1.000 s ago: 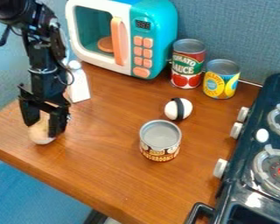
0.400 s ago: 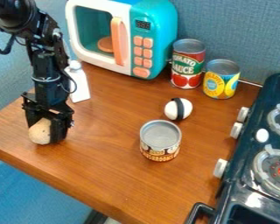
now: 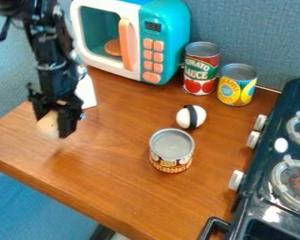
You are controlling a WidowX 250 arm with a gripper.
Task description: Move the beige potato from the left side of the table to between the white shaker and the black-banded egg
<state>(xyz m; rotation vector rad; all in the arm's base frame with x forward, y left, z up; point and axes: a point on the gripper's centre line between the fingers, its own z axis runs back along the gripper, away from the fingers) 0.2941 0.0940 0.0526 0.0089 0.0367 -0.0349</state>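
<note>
The claw (image 3: 51, 127) is closed around a pale tan, rounded toy food (image 3: 47, 124), between nine and ten o'clock from the mushroom can (image 3: 171, 151). Gripping looks done, and the piece appears raised off the counter (image 3: 121, 187); setting down and release remain undone.

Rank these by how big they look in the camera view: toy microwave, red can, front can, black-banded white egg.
1. Toy microwave, by far
2. Red can and front can: too alike to rank; the front can is nearer the camera
3. Black-banded white egg
</note>
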